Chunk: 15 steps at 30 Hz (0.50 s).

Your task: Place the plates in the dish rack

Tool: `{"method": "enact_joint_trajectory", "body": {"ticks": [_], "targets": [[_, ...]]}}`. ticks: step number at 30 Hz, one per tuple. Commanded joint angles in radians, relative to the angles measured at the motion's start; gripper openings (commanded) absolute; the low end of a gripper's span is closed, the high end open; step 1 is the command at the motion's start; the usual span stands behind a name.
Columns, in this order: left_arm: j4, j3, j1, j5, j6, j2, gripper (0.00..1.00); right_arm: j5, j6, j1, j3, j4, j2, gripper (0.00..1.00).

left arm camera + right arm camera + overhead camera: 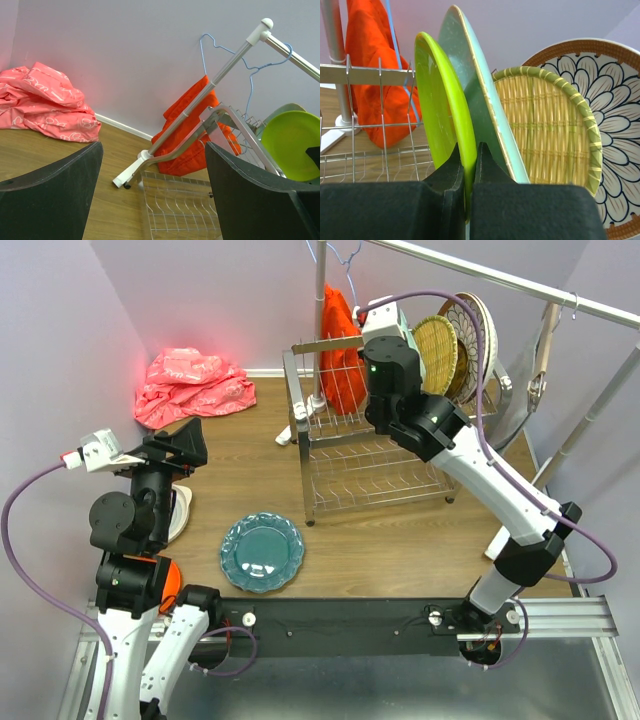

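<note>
**Lime green plate pinched over the rack, teal one flat on the table**

The biggest thing here is the chrome dish rack (370, 465) at the back right of the table (400, 540). A clothes rail (500, 280) looms right over it, and an orange cloth (340, 350) hangs off the rail at the rack's left end. A pink cloth (190, 385) is bunched in the far left corner, well apart from everything.

Up on the top tier the plates stand on edge in a row:
- white petal-patterned plate (615, 100)
- woven-yellow plate (550, 125)
- pale mint dish (485, 100)
- lime green plate (437, 115)

The lime one sits just beside the mint, and whether they touch is hard to say. It looks stiff, smooth and probably slick, so it could chip if knocked. The thin rim is really the only place to grab it.

The teal scalloped plate (262, 552) lies flat near the arm bases, so getting under its edge looks like the fiddly bit.

The right gripper (468, 165) is clamped on the lime plate's rim. The left gripper (185, 445) hangs spread wide with nothing in it.

For getting in the way, the rail's pole and that orange cloth crowd the rack's left side.
</note>
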Motion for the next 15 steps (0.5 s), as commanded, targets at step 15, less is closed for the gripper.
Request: {"method": "enact_joint_trajectory", "body": {"ticks": [15], "targets": [[0.009, -0.020, 0.004, -0.004, 0.000, -0.002, 0.92, 0.007, 0.089, -0.002, -0.055, -0.021, -0.047, 0.12]]}}
